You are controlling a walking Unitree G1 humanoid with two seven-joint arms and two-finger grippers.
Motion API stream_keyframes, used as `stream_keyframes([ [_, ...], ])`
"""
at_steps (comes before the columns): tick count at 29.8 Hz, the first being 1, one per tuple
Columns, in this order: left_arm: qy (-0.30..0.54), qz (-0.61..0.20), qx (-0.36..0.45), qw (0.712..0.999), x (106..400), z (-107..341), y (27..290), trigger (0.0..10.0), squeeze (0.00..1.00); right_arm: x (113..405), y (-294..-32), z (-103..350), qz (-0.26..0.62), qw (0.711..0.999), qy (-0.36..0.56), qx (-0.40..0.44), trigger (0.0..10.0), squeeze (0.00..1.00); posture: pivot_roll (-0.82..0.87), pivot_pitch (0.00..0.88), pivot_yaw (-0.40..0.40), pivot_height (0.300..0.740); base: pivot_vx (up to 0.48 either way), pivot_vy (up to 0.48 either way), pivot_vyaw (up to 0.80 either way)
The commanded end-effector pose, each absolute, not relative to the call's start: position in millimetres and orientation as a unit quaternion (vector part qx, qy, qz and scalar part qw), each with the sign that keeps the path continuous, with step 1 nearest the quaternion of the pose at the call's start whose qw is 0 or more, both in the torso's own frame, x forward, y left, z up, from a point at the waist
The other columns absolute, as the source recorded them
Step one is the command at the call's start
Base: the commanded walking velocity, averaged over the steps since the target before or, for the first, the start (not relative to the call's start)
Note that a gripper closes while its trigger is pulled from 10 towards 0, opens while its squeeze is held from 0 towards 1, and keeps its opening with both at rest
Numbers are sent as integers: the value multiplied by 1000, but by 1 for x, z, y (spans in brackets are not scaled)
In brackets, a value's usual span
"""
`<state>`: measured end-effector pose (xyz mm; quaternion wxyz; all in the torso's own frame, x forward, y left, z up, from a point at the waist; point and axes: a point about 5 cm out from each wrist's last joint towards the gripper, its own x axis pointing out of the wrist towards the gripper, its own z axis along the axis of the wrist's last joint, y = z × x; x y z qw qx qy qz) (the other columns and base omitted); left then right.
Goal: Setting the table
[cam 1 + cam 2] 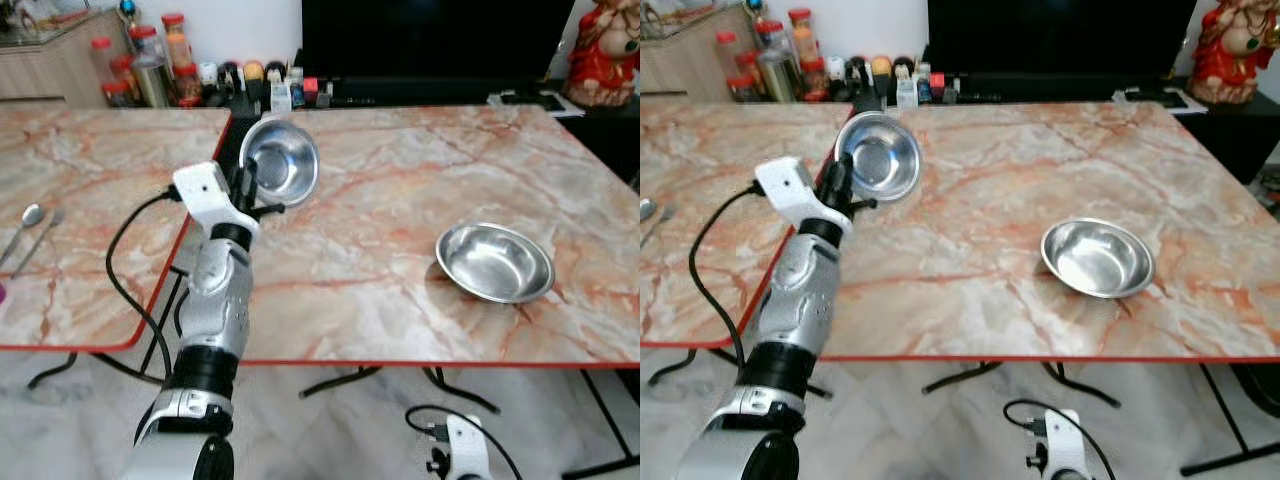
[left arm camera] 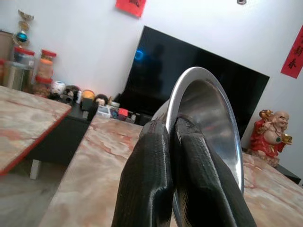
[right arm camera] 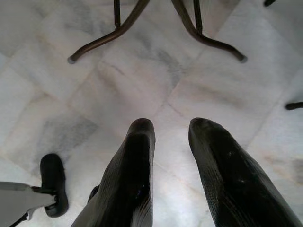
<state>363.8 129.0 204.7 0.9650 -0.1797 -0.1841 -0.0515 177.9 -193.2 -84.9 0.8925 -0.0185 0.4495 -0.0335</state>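
The left tool (image 2: 173, 142) is pinching the rim of a steel bowl (image 1: 280, 160), its two black fingers (image 2: 147, 179) pressed together on the metal edge. The bowl is being held tilted up on its side, its hollow facing the camera, above the far-left corner area of the right-hand marble desk (image 1: 400, 200), close to the gap between the two desks. The silver left arm (image 1: 215, 300) is reaching up from below, a black cable (image 1: 125, 290) looping beside it.

A second steel bowl (image 1: 495, 262) is sitting upright on the same desk, well apart to the right, near the front edge.

On the left-hand desk (image 1: 90, 180), a spoon (image 1: 25, 225) and a fork (image 1: 42, 240) are lying side by side near its left edge.

Jars and small bottles (image 1: 150, 65) are standing behind the desks, beside a dark television screen (image 1: 430, 40), with a red figurine (image 1: 605, 50) at far right.

The right tool (image 3: 170, 137) is hanging low over the pale marble floor (image 3: 142, 85), its fingers narrowly parted and holding nothing.
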Motion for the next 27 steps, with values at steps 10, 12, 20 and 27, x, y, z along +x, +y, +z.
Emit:
stream_keyframes([
  [10, -199, -57, -169, 964, 365, 213, 130, 10000, 0, 179, -188, -85, -28, 892, 451, -19, 10000, 0, -44, 0, 9, 740, 0, -323, 0],
  [12, -199, -57, -169, 964, 365, 213, 130, 10000, 0, 179, -188, -85, -28, 892, 451, -19, 10000, 0, -44, 0, 9, 740, 0, -341, 0],
  [20, -191, -40, -174, 965, 365, 203, 141, 10000, 0, 182, -188, -84, -29, 894, 447, -18, 10000, 0, -41, 0, 11, 740, 0, -345, 0],
  [27, -188, -7, -178, 966, 352, 178, 166, 10000, 0, 184, -189, -83, -36, 896, 443, -14, 10000, 0, -34, 0, -3, 740, 0, -347, 0],
])
